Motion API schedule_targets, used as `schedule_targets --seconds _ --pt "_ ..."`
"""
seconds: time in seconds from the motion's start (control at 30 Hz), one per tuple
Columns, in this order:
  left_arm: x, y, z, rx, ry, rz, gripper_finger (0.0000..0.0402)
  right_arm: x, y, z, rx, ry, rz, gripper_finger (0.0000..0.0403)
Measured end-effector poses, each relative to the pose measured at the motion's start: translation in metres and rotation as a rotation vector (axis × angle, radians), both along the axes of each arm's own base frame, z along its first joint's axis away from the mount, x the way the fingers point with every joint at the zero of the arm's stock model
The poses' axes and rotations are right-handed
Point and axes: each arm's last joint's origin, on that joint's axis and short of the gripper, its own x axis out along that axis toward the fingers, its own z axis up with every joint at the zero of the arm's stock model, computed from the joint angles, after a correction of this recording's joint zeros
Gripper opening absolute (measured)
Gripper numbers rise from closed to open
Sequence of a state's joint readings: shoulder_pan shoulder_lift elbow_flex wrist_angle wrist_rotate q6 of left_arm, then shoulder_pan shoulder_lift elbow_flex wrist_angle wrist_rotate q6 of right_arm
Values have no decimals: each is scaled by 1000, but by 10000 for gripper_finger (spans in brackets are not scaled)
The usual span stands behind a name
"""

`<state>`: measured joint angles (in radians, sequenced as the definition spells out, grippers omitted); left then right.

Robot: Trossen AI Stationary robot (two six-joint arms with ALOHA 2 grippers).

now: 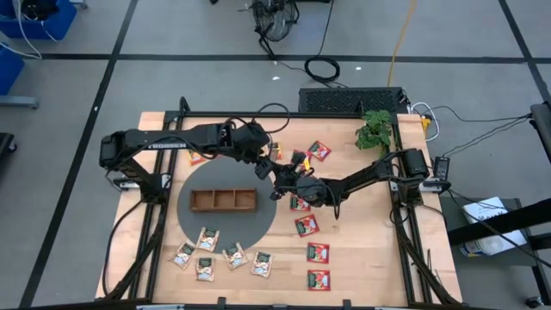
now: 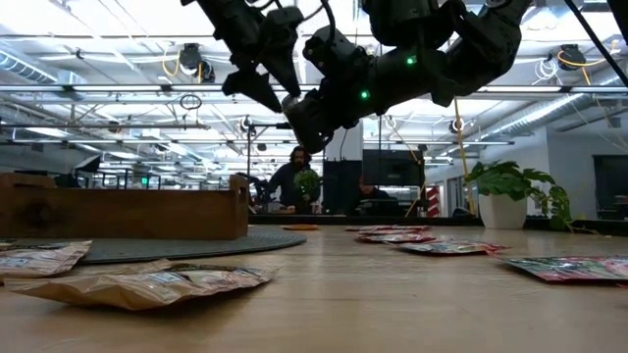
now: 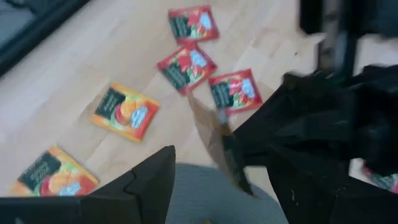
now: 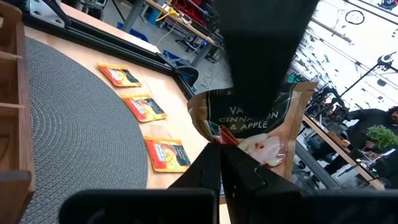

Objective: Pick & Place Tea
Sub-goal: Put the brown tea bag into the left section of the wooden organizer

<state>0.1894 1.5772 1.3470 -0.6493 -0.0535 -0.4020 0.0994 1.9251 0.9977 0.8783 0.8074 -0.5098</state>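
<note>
My right gripper (image 1: 287,176) is shut on a white-and-green tea packet (image 4: 249,124), held in the air above the far right edge of the round grey mat (image 1: 258,226). My left gripper (image 1: 274,166) is open right beside it. In the left wrist view the packet (image 3: 214,143) shows edge-on between the left fingers. One left finger (image 4: 261,50) covers the packet's top in the right wrist view. More tea lies flat on the table: red packets (image 1: 318,252), white-and-green ones (image 1: 207,238) and orange ones (image 3: 124,112). My right gripper pinches the packet's lower edge (image 4: 231,138) between its two fingers, which reach in level from the table's right side. The packet stands up above the fingers, its printed face toward the wrist camera, lifted clear of the table. My left gripper's fingers stand on either side of the packet's top; whether they touch it I cannot tell.
A brown wooden three-compartment tray (image 1: 223,200) sits on the grey mat, left of both grippers. A potted plant (image 1: 374,129) stands at the far right corner. Dark frame rails (image 1: 411,250) run along the table's sides. People show in the room beyond the table.
</note>
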Motion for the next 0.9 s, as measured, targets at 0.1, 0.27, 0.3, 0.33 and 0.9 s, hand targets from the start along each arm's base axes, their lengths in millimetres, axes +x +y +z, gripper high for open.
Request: schedule_targets --seconds 0.1,0.27,0.3,0.33,0.9 --pt "-3 0 3 14 0 -2 250 0 0 0 0 0 0 0" --pt "-3 0 3 5 -7 -12 235 0 0 0 1 -2 -1 0" --pt "-1 0 2 2 -7 -12 230 0 0 0 1 -1 -1 0" --pt "0 0 1 1 -6 -12 224 0 0 0 1 -1 -1 0" --pt "3 1 -2 1 -14 -6 136 0 0 0 1 -2 0 0"
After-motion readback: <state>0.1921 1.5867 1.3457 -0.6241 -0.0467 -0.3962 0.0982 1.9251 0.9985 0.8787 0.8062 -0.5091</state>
